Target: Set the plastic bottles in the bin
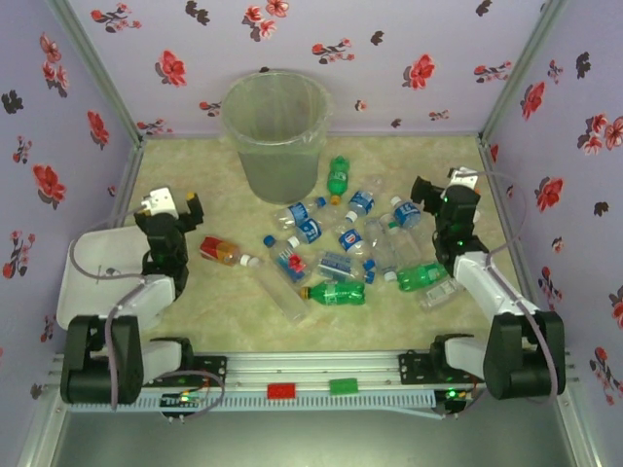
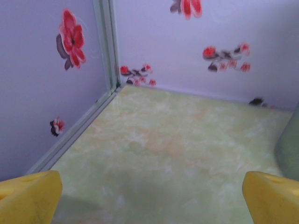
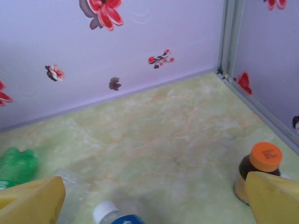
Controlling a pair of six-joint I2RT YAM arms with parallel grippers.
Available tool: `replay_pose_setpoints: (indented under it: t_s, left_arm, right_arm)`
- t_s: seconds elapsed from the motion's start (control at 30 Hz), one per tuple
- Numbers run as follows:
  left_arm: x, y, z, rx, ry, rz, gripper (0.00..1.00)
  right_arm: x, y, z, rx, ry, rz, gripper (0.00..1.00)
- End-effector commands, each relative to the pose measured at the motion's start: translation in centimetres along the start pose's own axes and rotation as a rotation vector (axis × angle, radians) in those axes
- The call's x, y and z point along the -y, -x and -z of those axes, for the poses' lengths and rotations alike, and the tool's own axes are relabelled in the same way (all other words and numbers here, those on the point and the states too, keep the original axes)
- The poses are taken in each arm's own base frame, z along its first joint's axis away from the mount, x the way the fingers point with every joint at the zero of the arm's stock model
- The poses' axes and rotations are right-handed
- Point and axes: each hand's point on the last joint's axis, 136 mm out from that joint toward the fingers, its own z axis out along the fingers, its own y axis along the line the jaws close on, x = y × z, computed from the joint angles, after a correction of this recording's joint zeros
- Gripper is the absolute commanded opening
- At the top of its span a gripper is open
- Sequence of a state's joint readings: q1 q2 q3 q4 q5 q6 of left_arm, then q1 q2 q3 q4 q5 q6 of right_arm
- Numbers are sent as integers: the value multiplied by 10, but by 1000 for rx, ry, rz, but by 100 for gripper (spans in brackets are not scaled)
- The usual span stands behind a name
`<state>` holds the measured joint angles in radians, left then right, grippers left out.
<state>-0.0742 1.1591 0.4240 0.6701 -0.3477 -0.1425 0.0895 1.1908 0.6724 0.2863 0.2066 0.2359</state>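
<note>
The bin [image 1: 275, 136], tall and translucent grey-green, stands at the back centre, and its wall edges into the left wrist view [image 2: 290, 148]. Several plastic bottles [image 1: 331, 255] lie scattered in front of it, among them green ones [image 1: 337, 177] [image 1: 336, 293] [image 1: 421, 277] and a red-labelled one [image 1: 222, 252]. My left gripper [image 1: 175, 202] [image 2: 149, 205] hovers open over bare table left of the pile. My right gripper [image 1: 440, 190] [image 3: 152, 205] is open at the pile's right edge, above a white-capped, blue-labelled bottle [image 3: 111, 215], with a green bottle [image 3: 16, 165] to its left.
A tiny brown bottle with an orange cap [image 3: 259, 169] stands by my right finger [image 3: 273, 198]. Flowered purple walls close in the table on three sides. A white tray-like thing [image 1: 88, 272] lies by the left arm. Red [image 1: 281, 390] and green [image 1: 343, 385] blocks sit on the front rail.
</note>
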Motion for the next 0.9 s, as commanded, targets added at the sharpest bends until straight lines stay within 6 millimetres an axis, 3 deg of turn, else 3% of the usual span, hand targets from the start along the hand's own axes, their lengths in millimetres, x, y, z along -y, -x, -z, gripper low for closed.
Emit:
replay_pose_setpoints:
  t_s: [0.0,0.1,0.23,0.47,0.63,0.87]
  left_arm:
    - [12,35,7,6,-53,175,100]
    - [40,41,14,-40,-190,306,100]
    - [84,28,28,-137,-351,384,100]
    - [169,-5,47,-278,-534,234,100]
    - [192,-23,40,-321,-558,184,100]
    - [195,-28,35,-317,-558,153,100]
  right_arm:
    - [2,-26,14,-221,-74,-83,99]
    - [11,-41,33,-372,-160,-142,99]
    - [29,-58,69,-547,-284,-132,99]
    - [65,-72,123,-628,-469,-143,98]
    - [75,-104,146,-676,-514,-243,85]
    - [84,-143,158,-688,-567,-393,75]
